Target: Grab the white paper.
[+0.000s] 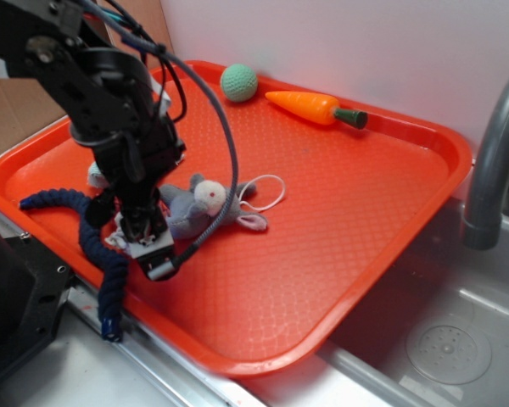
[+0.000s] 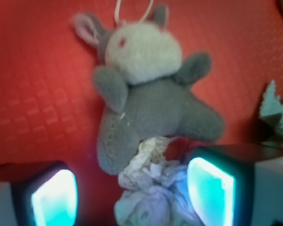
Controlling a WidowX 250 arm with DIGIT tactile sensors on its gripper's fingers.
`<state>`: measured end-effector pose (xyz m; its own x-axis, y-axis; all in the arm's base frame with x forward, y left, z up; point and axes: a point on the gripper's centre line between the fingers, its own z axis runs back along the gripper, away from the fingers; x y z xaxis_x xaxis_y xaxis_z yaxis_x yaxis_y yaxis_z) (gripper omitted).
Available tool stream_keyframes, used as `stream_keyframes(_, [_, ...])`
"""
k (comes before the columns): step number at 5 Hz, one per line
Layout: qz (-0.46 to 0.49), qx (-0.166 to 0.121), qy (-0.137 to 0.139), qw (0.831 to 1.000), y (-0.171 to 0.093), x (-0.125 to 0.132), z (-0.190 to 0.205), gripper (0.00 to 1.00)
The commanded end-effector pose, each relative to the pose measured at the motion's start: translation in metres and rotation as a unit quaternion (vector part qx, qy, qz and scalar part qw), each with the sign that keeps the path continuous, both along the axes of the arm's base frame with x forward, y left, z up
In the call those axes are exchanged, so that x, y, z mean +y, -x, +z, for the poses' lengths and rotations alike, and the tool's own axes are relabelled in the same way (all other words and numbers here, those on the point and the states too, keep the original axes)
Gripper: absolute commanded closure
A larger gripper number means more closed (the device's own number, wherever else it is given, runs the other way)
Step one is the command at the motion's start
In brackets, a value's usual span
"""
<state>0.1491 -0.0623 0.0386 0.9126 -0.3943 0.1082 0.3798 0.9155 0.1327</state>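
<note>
Gripper [image 2: 132, 193]: jaws spread, holding nothing; white paper [image 2: 148, 188] lay between the fingers [image 2: 210, 190], seemingly closer to the right one. Grey plush mouse [image 2: 148, 94]: just beyond the wad, touching it, on the red tray [image 1: 339, 229]. Teal cloth [image 2: 276, 115]: right edge, blurred. Far rim: green ball [image 1: 238, 82], toy carrot [image 1: 314, 107].

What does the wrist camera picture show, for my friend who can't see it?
A crumpled white paper wad lies between the two glowing teal fingers of the open claw, on a red tray. Just above it lies a grey plush mouse with a white face, and a pale teal cloth peeks in at the right edge.
</note>
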Motion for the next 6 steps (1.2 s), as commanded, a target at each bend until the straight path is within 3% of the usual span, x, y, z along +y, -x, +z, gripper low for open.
stream_keyframes(1, [0.009, 0.033, -0.012, 0.999, 0.005, 0.001, -0.010, 0.65])
stream_keyframes(2, [0.018, 0.057, -0.005, 0.998, 0.005, 0.008, -0.012, 0.98])
stream_keyframes(4, [0.033, 0.094, -0.006, 0.995, 0.006, 0.009, -0.020, 1.00])
stream_keyframes(5, [0.039, 0.102, 0.011, 0.994, 0.005, 0.007, -0.009, 1.00])
stream_keyframes(6, [0.057, 0.091, 0.048, 0.993, -0.007, 0.007, 0.023, 1.00])
